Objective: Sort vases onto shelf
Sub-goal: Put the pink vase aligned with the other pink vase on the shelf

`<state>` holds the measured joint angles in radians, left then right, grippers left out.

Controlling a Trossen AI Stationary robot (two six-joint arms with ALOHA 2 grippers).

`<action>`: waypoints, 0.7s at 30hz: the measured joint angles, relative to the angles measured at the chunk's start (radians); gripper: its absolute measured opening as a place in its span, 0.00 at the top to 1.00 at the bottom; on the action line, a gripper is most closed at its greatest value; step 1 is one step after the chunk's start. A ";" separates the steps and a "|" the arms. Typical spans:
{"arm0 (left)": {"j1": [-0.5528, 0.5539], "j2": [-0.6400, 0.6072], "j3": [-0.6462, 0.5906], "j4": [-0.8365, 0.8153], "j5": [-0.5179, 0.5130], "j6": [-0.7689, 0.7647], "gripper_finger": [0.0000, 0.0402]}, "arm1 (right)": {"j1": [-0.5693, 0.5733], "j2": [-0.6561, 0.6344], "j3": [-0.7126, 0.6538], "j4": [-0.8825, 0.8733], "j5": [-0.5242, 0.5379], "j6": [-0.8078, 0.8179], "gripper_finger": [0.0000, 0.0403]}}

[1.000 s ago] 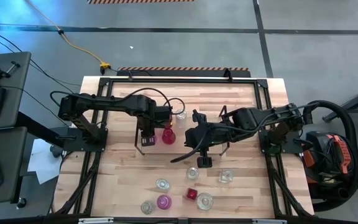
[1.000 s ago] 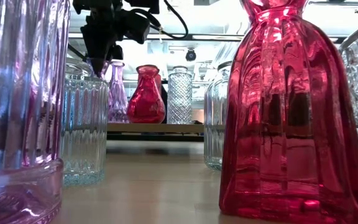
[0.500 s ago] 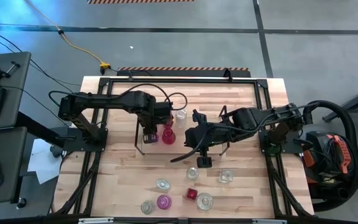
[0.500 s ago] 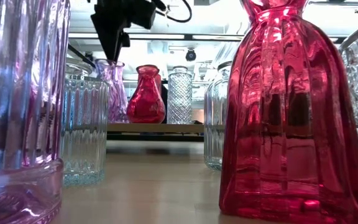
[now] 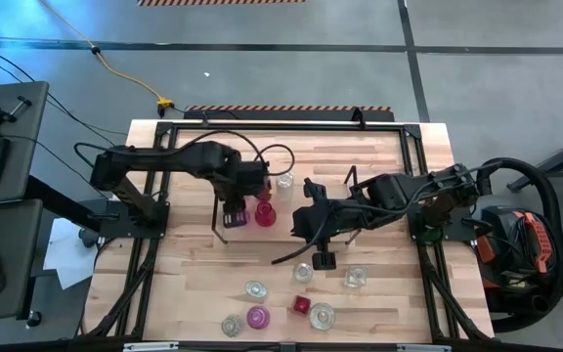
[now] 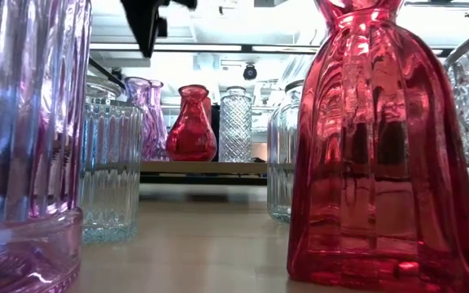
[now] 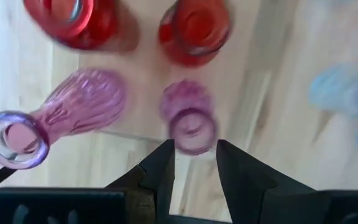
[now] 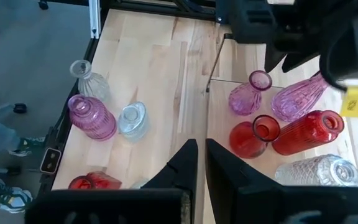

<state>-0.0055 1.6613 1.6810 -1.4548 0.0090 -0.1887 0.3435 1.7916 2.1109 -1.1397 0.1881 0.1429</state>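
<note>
You have five vases on the shelf; seven wait on the desk. Your left gripper hangs parted, empty, above the small pink vase; the right gripper is nearly closed, empty.

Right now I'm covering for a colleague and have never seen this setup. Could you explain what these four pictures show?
This is a robot with two dark arms at a wooden table, each ending in a two-finger gripper. One picture looks straight down. One looks level across the tabletop, so the red vase close to that camera seems huge. The other two come from a camera on each wrist. Small glass vases stand loose on the table, for example a pink one, and others stand on the low shelf. The left gripper hovers open above a small purple vase on the shelf, holding nothing. The right gripper waits near the shelf, nearly closed and empty.
</note>
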 joint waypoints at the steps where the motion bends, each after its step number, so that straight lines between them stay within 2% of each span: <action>1: -0.018 -0.008 0.006 0.014 0.000 -0.020 0.72 | 0.000 0.000 0.000 0.000 0.003 0.008 0.96; 6: -0.126 -0.043 -0.004 0.094 -0.005 -0.115 0.73 | 0.000 0.000 0.000 0.001 0.083 0.014 0.96; 10: -0.202 -0.047 -0.016 0.115 -0.091 -0.170 0.76 | -0.001 0.000 0.000 0.027 0.165 0.014 0.96; 15: -0.257 -0.037 -0.016 0.117 -0.105 -0.196 0.82 | -0.009 0.000 0.000 0.053 0.170 0.009 0.96; 21: -0.286 -0.016 -0.016 0.118 -0.108 -0.229 0.96 | -0.024 0.000 0.000 0.057 0.170 0.007 0.96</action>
<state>-0.2912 1.6457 1.6653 -1.3373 -0.0990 -0.4173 0.3196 1.7916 2.1109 -1.0824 0.3584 0.1497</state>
